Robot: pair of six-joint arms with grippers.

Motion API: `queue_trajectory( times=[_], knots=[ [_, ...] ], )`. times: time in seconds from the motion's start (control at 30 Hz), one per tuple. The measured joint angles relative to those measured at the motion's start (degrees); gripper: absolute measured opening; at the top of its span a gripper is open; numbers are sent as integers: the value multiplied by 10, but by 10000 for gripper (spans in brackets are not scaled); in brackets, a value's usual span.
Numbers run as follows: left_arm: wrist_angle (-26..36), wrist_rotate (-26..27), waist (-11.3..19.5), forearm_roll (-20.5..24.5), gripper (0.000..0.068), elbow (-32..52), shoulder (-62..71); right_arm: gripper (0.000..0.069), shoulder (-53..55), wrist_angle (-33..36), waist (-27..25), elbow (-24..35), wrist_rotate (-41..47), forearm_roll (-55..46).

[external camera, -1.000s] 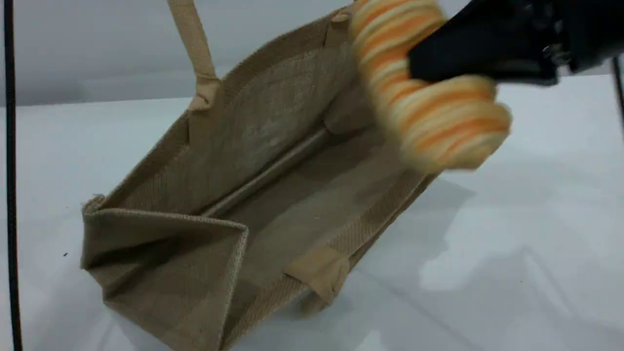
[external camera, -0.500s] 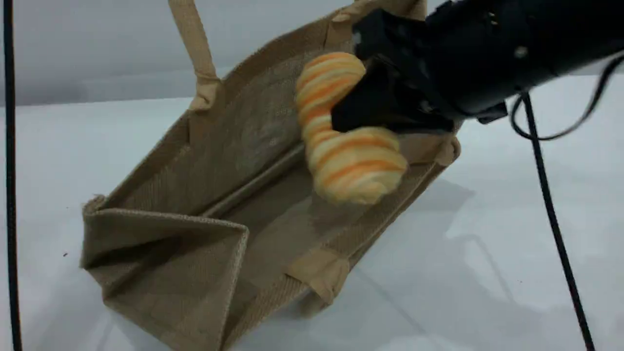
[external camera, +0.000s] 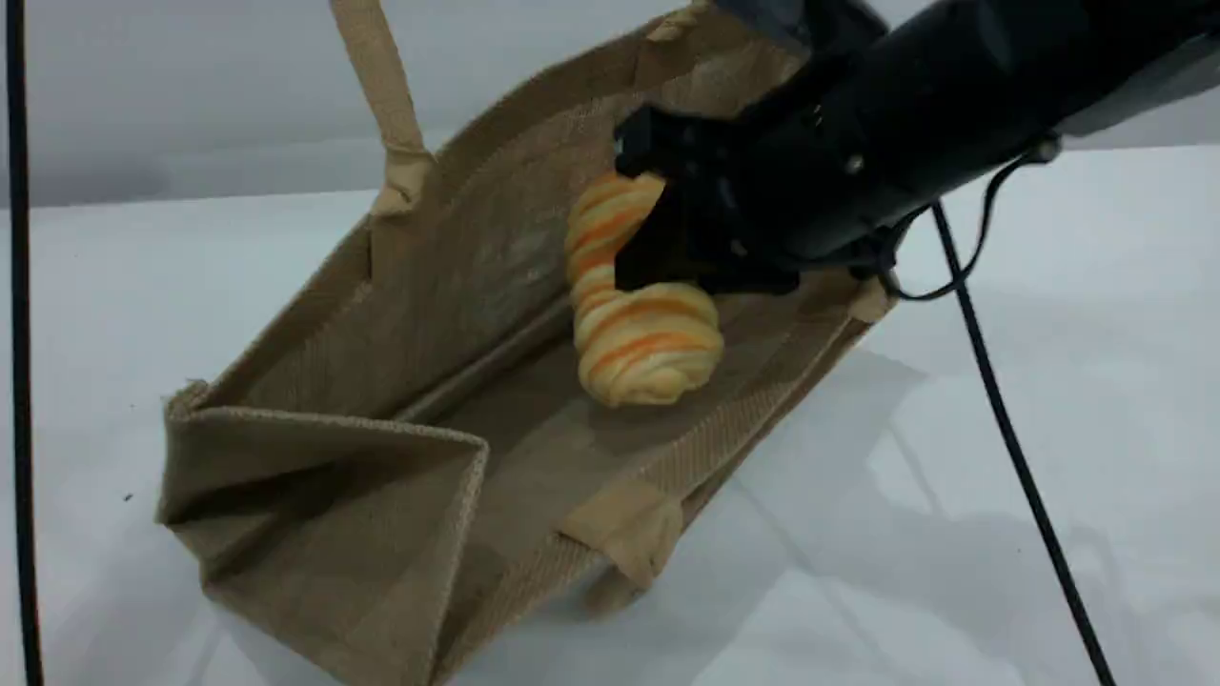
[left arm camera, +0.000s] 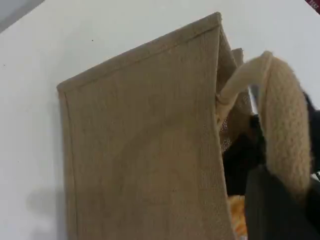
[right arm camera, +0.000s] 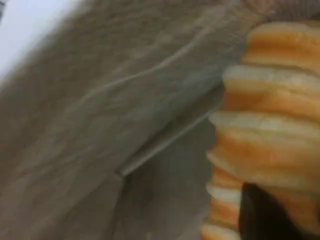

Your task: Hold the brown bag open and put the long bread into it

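White table [external camera: 1048,534] with a smooth, faintly glossy surface. The brown bag [external camera: 324,534], a tan woven tote, lies on it with its mouth open, occupying the left and centre; soft shadows fall beside it.

tan brown bag [external camera: 534,191], orange-striped yellow long bread [external camera: 643,343]

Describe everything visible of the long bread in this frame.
The long bread is a small oblong loaf, pale golden-yellow with orange crosswise ridges and rounded ends. It looks soft, pinched in around its middle, where the right end effector is shut on it. It hangs tilted inside the open mouth of the brown bag, lower end toward the bag's inner wall; whether it touches the fabric cannot be told. The right wrist view shows its ridges close up.
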Motion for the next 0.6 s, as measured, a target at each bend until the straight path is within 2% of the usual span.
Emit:
queue_trajectory(
  times=[0.17,0.3,0.37,0.47,0.6],
  knots=[
    [0,-1,0,0,83,0,0,75,20,17,0,-7,-15,-1],
    [0,-1,0,0,83,0,0,115,20,47,0,-12,-44,-1],
    [0,-1,0,0,83,0,0,169,20,60,0,-16,-56,0],
    [0,0,0,0,83,0,0,300,19,85,0,-16,-74,-1],
    [0,4,0,2,83,0,0,433,14,105,-1,-16,-83,-1]
  ],
)
